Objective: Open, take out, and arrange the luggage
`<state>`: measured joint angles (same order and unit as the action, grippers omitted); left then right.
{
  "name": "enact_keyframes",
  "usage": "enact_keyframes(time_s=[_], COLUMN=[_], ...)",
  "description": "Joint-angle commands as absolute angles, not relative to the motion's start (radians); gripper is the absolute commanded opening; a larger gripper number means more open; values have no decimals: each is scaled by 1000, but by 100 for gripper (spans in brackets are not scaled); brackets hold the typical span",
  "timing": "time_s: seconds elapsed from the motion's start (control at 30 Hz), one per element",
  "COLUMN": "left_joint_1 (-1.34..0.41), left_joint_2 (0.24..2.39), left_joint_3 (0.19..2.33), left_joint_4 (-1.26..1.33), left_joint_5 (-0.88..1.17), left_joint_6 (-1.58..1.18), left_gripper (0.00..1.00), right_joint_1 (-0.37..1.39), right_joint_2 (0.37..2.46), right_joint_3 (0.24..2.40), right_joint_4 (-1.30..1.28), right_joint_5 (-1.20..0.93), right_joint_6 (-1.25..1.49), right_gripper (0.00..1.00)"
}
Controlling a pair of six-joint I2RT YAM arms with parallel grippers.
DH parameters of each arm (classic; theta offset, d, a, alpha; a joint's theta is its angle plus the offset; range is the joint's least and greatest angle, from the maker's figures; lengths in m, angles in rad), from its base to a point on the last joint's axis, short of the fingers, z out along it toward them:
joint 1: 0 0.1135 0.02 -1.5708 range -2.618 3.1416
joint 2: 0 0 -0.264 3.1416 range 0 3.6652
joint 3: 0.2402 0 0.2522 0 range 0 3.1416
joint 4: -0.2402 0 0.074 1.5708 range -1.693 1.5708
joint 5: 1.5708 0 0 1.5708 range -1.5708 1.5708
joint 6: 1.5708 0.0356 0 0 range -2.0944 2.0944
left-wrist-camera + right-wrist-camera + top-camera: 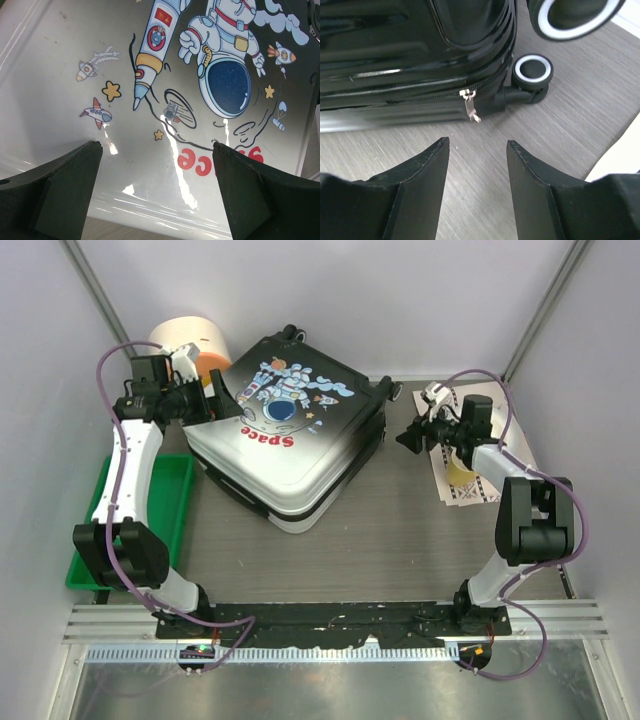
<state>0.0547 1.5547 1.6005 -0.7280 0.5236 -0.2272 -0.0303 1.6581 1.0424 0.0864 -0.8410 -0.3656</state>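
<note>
Where it is: the suitcase (290,435) lies flat on the grey table (400,550), between the two arms and closer to the left one.
Which way it points: its long side runs slantwise. The wheel end points to the far right and the other end points to the near left.
Which side is up: the picture side faces up. From the top camera the red word "Space" looks upside down.
How it looks: the shell is shiny, white at the near-left end and black at the wheel end. It shows an astronaut, a rocket, stars and little planes. It is zipped shut, and a small silver zip pull (470,107) hangs on the black side near a wheel (533,71).
Left gripper (157,146): spread wide over the white part of the lid, holding nothing.
Right gripper (478,141): its fingers are apart with only bare table between them. It faces the zip pull but does not touch it.
Things around: a green tray (100,510) sits at the left edge, a cream-and-orange cylinder (190,340) stands just behind the left gripper, and a patterned paper sheet (470,485) lies under the right arm.
</note>
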Motion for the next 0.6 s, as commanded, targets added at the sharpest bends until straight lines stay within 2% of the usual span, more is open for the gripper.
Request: enact_keyframes(time_s=[0.0,0.4,0.47,0.57], left_joint_1=[60,60,60,60], left_joint_2=[1506,1493,1486,1480], left_joint_3=[1585,1578,1578,1574], left_joint_4=[-689,-704,-707,-706], left_joint_5=[548,543,542,541], left_joint_6=[-224,-198,-193,-184], left_gripper=[97,97,97,97], right_joint_1=[0,100,101,101], right_joint_2=[1692,1792,1801,1810], right_joint_3=[1060,1078,1071,1057], right_joint_4=[304,373,391,432], right_joint_5=[-885,-836,-812,-792], right_joint_6=[-310,-388,-399,-422], right_gripper=[55,53,50,39])
